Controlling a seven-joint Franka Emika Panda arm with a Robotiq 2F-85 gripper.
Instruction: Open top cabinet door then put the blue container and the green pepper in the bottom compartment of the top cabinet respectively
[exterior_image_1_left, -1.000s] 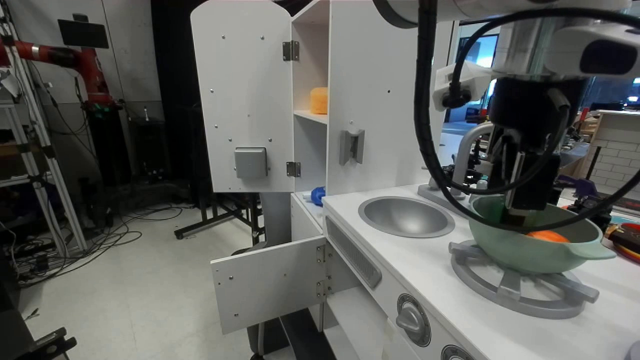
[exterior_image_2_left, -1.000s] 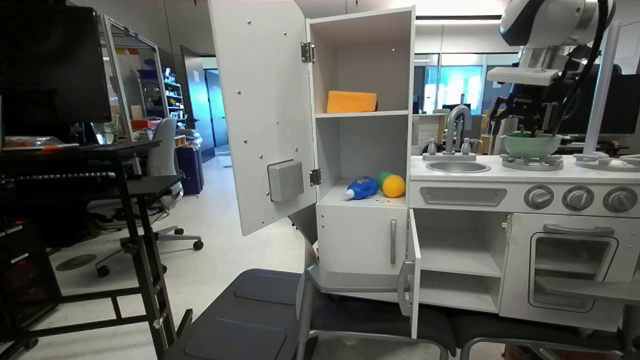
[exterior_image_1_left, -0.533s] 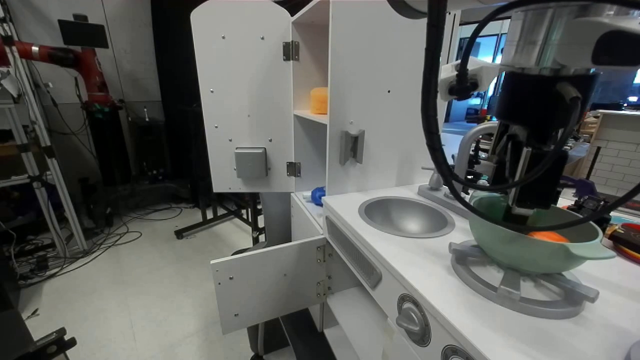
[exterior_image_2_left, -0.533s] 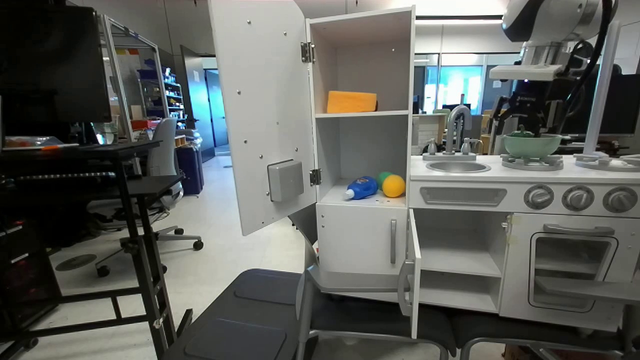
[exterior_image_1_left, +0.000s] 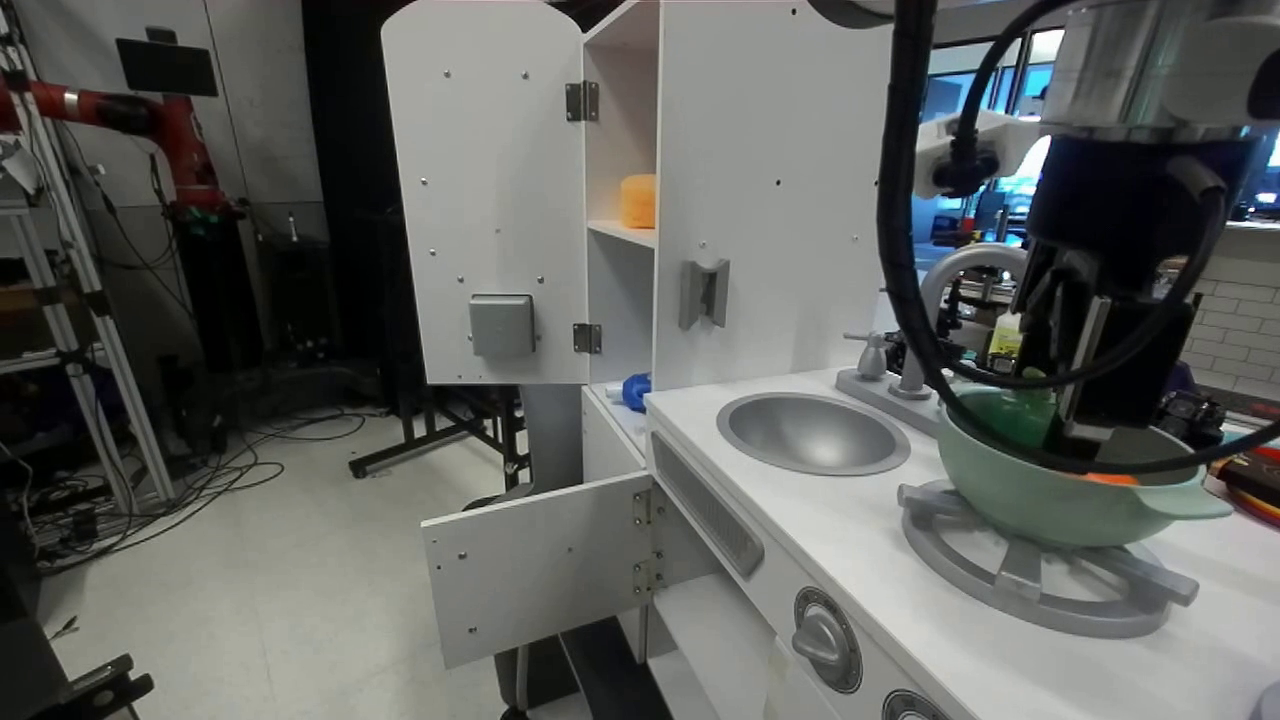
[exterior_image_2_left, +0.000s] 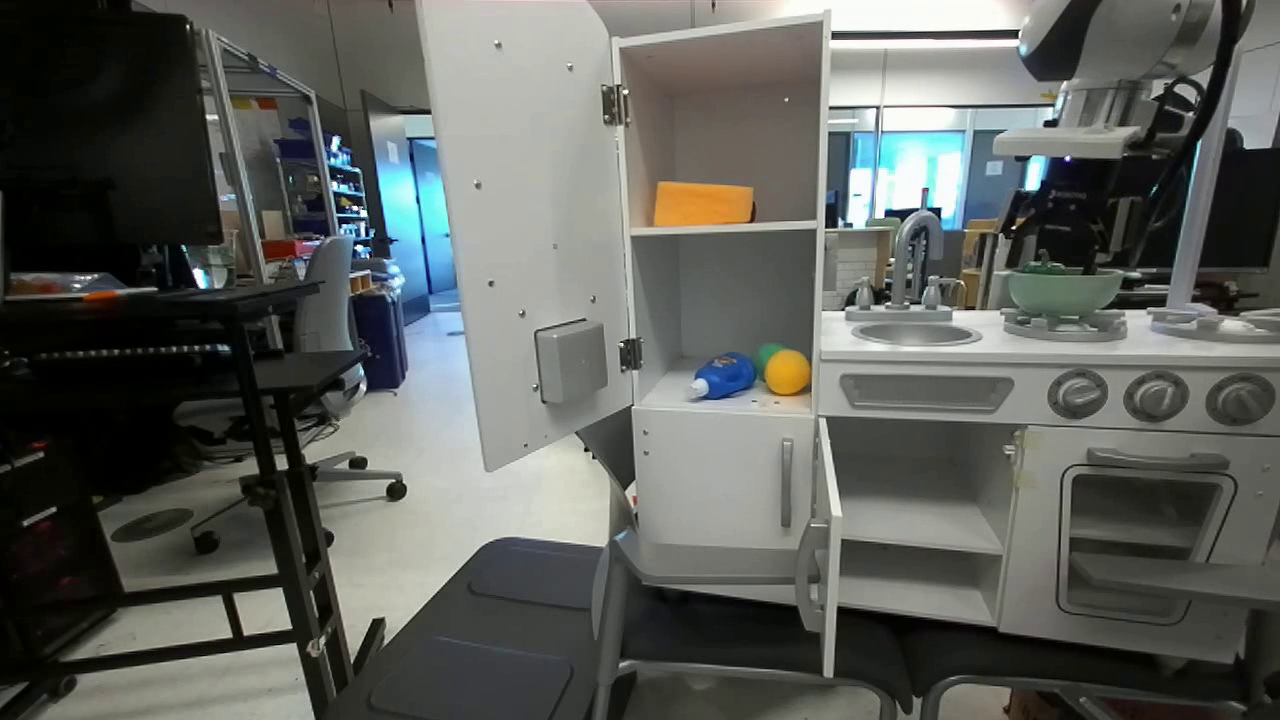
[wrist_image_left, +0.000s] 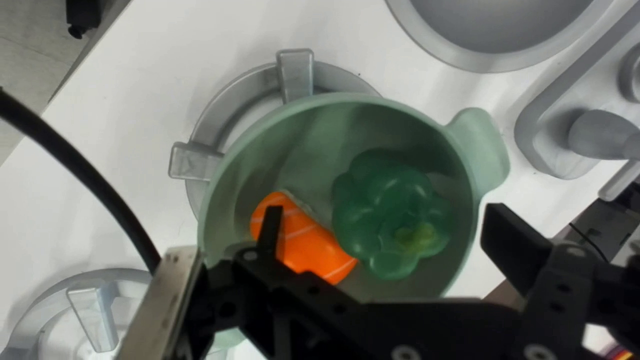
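Observation:
The top cabinet door (exterior_image_2_left: 540, 230) stands swung open, also in an exterior view (exterior_image_1_left: 490, 200). In the top cabinet (exterior_image_2_left: 822, 130), the blue container (exterior_image_2_left: 725, 376) lies on its side in the bottom compartment (exterior_image_2_left: 665, 385); its end also shows in an exterior view (exterior_image_1_left: 636, 392). The green pepper (wrist_image_left: 390, 220) sits in the pale green bowl (wrist_image_left: 345, 100), and shows above its rim in both exterior views (exterior_image_1_left: 1022, 415) (exterior_image_2_left: 1043, 264). My gripper (wrist_image_left: 385, 217) is open above the bowl, its fingers apart on either side of the pepper, one over the orange toy. It also shows in both exterior views (exterior_image_1_left: 1080, 430) (exterior_image_2_left: 1065, 240).
The orange toy (wrist_image_left: 305, 240) lies beside the pepper. A yellow-orange ball (exterior_image_2_left: 787, 372) and a green rounded thing (exterior_image_2_left: 767, 357) stand by the container. An orange block (exterior_image_2_left: 703, 204) is on the upper shelf. The bowl rests on a burner (exterior_image_1_left: 1020, 580) near the sink (exterior_image_1_left: 815, 435) and tap (exterior_image_2_left: 915, 245).
My gripper has shifted to the right in both exterior views, staying low over the bowl. More of the green pepper now shows beside it. The cabinet and its contents have not moved.

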